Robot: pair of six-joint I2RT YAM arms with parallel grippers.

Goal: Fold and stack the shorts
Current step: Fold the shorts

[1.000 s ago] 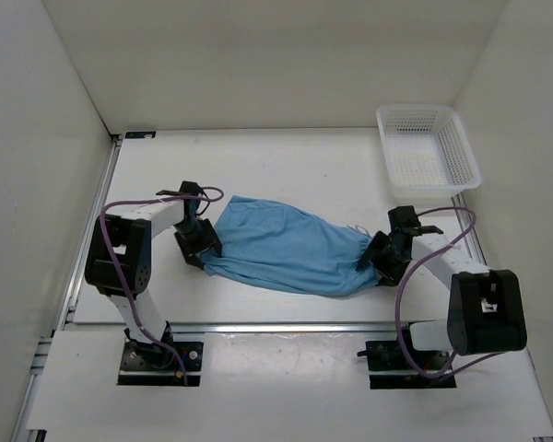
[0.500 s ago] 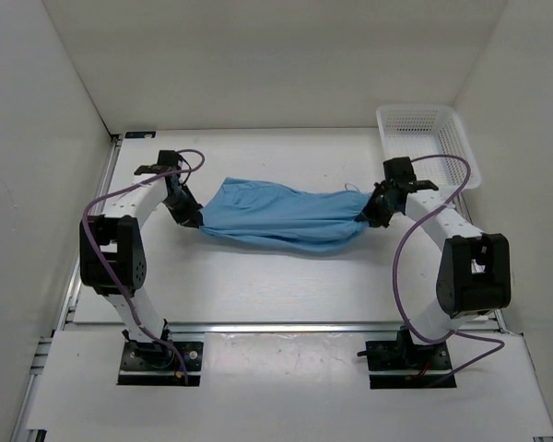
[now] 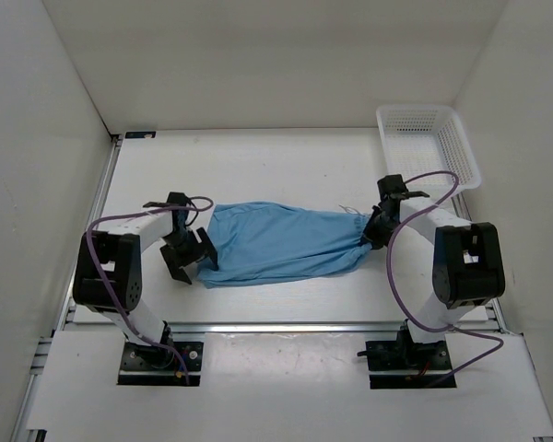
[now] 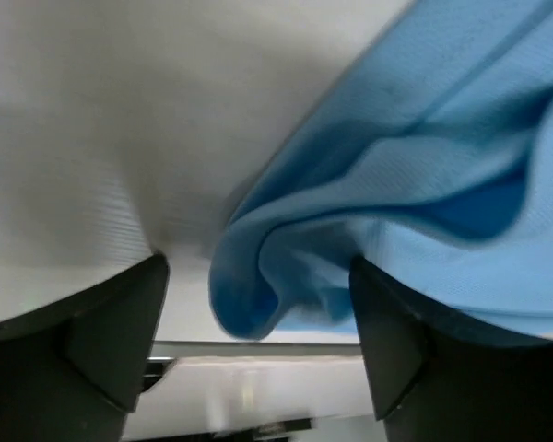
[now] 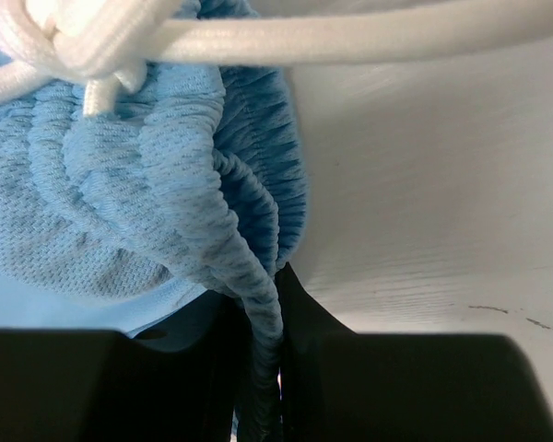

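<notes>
Lying stretched across the middle of the table (image 3: pixel 286 161) in the top view, the shorts (image 3: pixel 281 244) are spread flat, probably so a fold can start from straight edges. The right gripper (image 3: pixel 372 232) pinches the gathered waistband (image 5: pixel 249 230) beneath the drawstring (image 5: pixel 258 37) at the cloth's right end, apparently anchoring it. The left gripper (image 3: pixel 195 258) stands wide apart with the left hem's fold between its fingers, clamping nothing.
</notes>
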